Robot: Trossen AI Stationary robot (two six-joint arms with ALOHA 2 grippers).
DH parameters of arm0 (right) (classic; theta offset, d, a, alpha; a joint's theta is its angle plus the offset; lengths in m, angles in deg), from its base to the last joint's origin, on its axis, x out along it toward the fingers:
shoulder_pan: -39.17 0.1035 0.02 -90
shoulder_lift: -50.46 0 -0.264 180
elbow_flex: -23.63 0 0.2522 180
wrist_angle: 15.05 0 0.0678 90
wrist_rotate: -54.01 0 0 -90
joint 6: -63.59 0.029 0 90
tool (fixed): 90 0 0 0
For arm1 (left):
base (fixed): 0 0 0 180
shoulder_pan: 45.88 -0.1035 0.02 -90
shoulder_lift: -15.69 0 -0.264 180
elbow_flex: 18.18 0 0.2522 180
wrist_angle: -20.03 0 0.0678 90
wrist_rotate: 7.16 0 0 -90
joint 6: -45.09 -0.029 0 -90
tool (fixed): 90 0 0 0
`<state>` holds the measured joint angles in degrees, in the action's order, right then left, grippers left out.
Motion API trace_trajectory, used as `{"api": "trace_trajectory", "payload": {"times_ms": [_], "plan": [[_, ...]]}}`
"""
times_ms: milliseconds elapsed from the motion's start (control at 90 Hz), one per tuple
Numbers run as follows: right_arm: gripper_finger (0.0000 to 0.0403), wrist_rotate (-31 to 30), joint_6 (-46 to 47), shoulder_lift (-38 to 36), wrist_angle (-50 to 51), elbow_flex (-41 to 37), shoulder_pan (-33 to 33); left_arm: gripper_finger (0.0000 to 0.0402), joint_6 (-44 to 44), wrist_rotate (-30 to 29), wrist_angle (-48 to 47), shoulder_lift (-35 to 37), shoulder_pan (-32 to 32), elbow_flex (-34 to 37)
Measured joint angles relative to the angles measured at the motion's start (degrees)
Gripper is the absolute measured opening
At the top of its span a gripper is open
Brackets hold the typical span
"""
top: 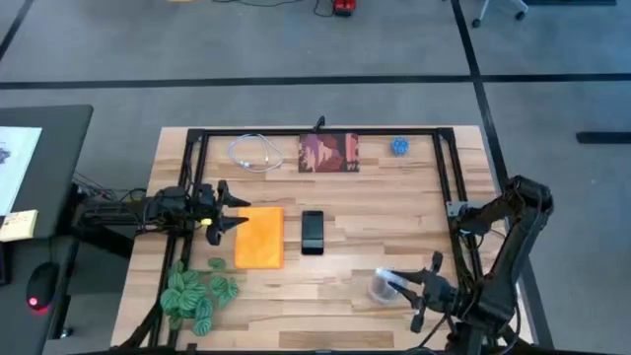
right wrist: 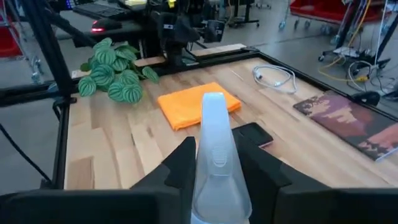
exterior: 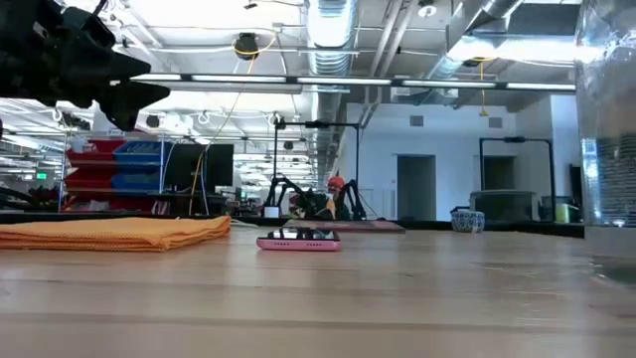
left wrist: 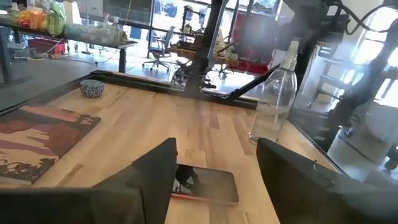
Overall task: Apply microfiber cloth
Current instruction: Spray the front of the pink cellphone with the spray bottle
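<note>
- The microfiber cloth is lying flat on the wooden worktop, just beside the black smartphone, probably so it can be lifted straight across onto the screen.
- The left gripper is hanging over the cloth's outer edge, well clear of the surface in the low view, its fingers spreading wide with nothing between them; this is looking like the approach to a pick.
- The right gripper is sitting near the worktop's front right, its fingers closing on a clear plastic spray bottle, apparently keeping it upright and out of the way.
- The cloth is reading as soft, bright orange, folded into a thick rectangle with rounded edges; the phone is a glossy slab with a pinkish rim.
- Further back a dark red-brown printed square, a coiled white cable and a small blue patterned bowl are resting; a green leafy plant is sitting by the front left.
</note>
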<state>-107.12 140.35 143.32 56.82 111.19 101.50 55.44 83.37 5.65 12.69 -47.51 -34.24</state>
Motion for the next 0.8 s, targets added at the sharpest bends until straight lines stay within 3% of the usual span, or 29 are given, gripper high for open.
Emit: {"api": "trace_trajectory", "payload": {"times_ms": [178, 300, 544, 667, 800], "plan": [[0.0254, 3.5, -10.8, -1.0, -0.7, 1.9, 0.4, 0.0201, 0.0, 0.0, 0.0, 0.0, 0.0, 0.0], [0.0302, 6.4, -13.7, -2.4, 0.9, 5.4, 0.4, 0.0201, 0.0, 0.0, 0.0, 0.0, 0.0, 0.0], [0.0303, 12.4, -31.5, -8.1, 3.6, 13.3, -2.7, 0.0201, 0.0, 0.1, 0.2, 0.0, 0.0, 0.0], [0.0293, 19.0, -42.6, -13.9, 3.2, 13.9, -10.9, 0.0201, 1.2, -2.7, 1.5, 0.0, 0.0, -0.1], [0.0290, 30.0, -54.8, -18.2, 1.8, 13.9, -24.3, 0.0201, 12.6, -7.9, 1.5, 0.0, 0.0, -0.1]]}}
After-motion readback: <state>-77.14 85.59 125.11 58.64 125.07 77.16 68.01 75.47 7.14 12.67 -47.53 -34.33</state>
